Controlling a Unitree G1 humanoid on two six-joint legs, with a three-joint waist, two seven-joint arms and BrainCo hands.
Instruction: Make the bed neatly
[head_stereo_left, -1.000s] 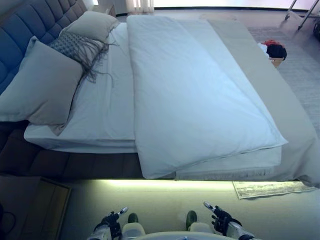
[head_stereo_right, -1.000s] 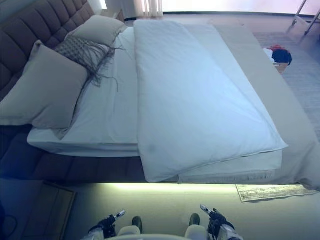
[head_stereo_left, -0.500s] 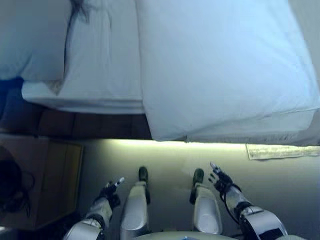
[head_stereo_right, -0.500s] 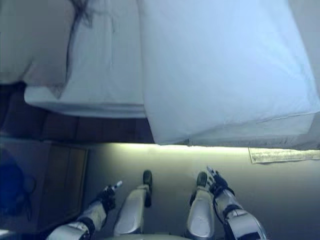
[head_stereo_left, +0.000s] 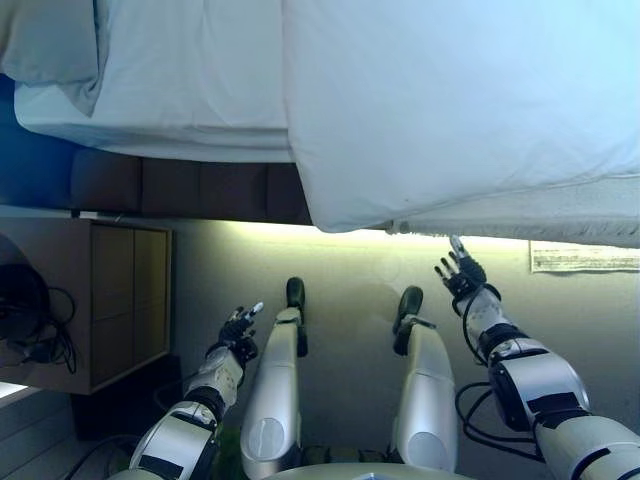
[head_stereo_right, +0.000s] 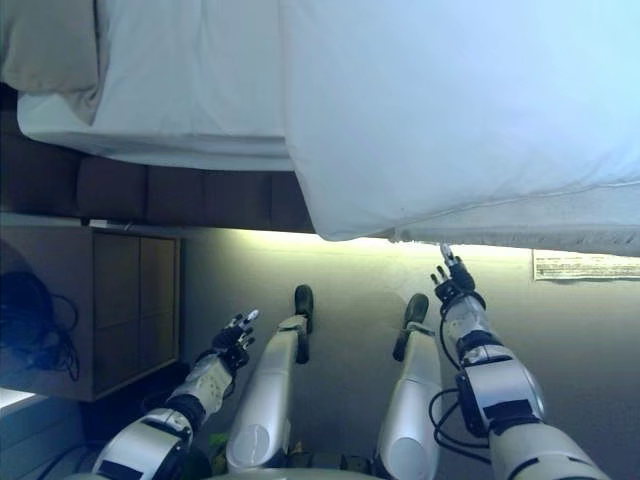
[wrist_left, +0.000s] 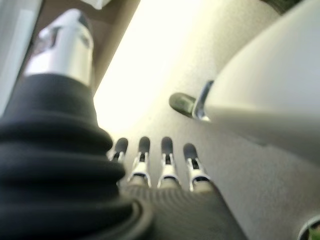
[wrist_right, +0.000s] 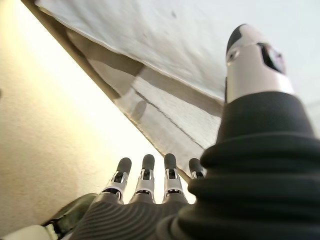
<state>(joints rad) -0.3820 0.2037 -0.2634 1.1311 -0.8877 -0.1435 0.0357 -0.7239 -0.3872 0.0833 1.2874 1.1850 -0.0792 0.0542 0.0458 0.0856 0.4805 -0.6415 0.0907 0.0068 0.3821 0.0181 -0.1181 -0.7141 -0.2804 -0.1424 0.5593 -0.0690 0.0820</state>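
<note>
A white duvet (head_stereo_left: 450, 90) lies folded over on the bed, and its near edge hangs over the bed's side. To its left the white sheet (head_stereo_left: 190, 70) is bare, with a grey pillow's corner (head_stereo_left: 50, 40) at the far left. My right hand (head_stereo_left: 460, 272) is open and empty, held just below the duvet's hanging edge (wrist_right: 150, 100), apart from it. My left hand (head_stereo_left: 238, 328) is open and empty, low over the floor, well short of the bed. The left wrist view shows its straight fingers (wrist_left: 165, 150) over carpet.
A wooden nightstand (head_stereo_left: 110, 300) stands at the left beside the dark upholstered bed base (head_stereo_left: 180, 185). A light strip glows under the bed's edge. A patterned rug lies on the carpet at the right.
The camera has tilted further down, so the bed has slid up in view. My right hand has moved lower. My left hand stays low.
</note>
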